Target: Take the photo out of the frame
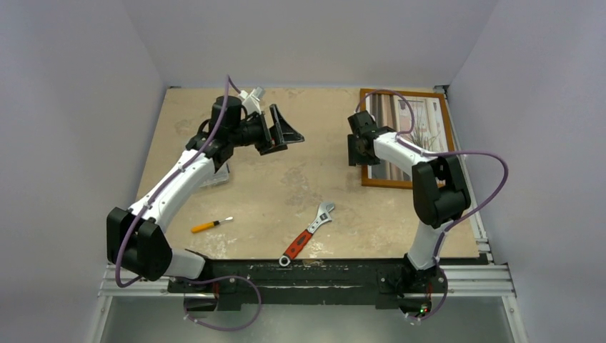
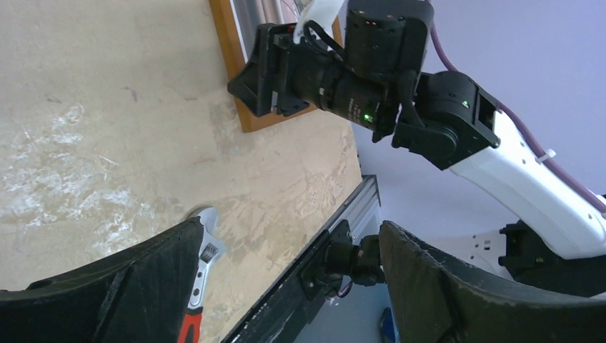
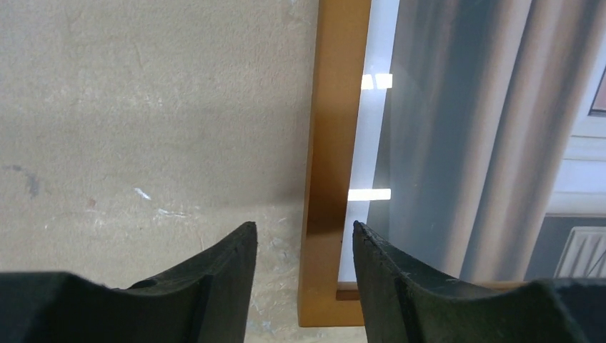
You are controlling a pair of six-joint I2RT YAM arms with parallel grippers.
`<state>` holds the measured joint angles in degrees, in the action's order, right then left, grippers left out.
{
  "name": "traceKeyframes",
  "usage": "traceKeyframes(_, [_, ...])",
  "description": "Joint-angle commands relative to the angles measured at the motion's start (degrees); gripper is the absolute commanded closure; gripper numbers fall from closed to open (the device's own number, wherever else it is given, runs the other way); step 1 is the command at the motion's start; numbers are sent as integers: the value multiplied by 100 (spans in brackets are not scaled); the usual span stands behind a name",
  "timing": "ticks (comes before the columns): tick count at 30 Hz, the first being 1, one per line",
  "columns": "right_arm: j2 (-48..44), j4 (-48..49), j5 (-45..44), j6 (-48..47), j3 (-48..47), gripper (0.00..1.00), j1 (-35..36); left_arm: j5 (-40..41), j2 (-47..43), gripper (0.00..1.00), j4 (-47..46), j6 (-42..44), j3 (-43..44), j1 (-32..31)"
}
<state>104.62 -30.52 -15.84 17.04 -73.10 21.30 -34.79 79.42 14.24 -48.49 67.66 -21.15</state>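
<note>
3 views of a beige, scuffed desk [image 1: 286, 182]. The large rectangular frame with a narrow orange-brown wooden border [image 3: 332, 143] lies flat at the far right. The photo of grey-brown curtains at a window [image 3: 443, 143] sits inside it. Right gripper [image 3: 304, 232]: jaws partly open, straddling the frame's left border close to its near-left corner (contact cannot be told). Left gripper [image 1: 284, 136]: jaws wide open, empty, raised over the far left. A red-handled adjustable wrench [image 1: 309, 234] lies near centre.
</note>
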Motion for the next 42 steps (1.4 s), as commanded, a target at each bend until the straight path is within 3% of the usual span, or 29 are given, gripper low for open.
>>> traceKeyframes(1, [25, 34, -101, 128, -222, 53, -21, -244, 77, 10, -175, -31, 275, -54])
traceKeyframes(7, [65, 56, -199, 116, -176, 55, -21, -269, 65, 11, -172, -67, 274, -60])
traceKeyframes(12, [128, 47, -261, 189, -165, 63, -21, -288, 87, 11, -175, -70, 274, -65])
traceKeyframes(36, [206, 73, -477, 476, 81, 67, -43, -348, 179, 12, -180, -120, 265, -74])
traceKeyframes(42, [268, 108, -422, 487, 76, 74, -39, -323, 213, 12, -152, -119, 265, -83])
